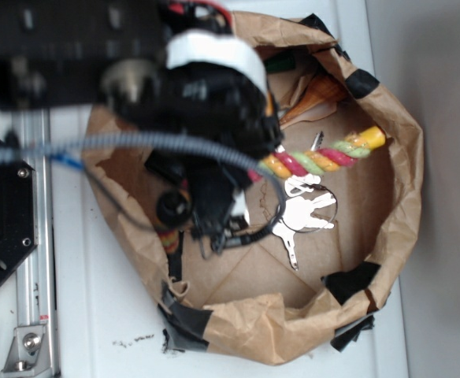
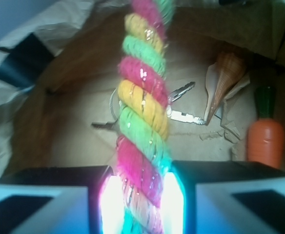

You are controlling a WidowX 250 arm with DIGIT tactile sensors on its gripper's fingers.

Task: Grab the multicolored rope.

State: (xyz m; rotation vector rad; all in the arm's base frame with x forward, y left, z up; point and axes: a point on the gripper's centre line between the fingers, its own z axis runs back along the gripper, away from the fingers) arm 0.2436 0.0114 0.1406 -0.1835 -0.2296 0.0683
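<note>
A crumpled paper bag holds keys, a seashell and a toy carrot.

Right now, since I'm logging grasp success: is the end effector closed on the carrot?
No. In the wrist view the end effector clamps the multicolored rope, while the carrot lies apart at right.

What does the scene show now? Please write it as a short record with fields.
container: brown paper bag with black tape patches, open at the top
rope: rope of pink, yellow and green strands, one end between the gripper fingers, the rest sticking out over the bag floor
gripper: gripper shut on the rope
keys: keys on a ring, on the bag floor under the rope
carrot: carrot, orange with a green top, by the bag wall
shell: shell, beside the carrot
task state: rope is grasped
</note>
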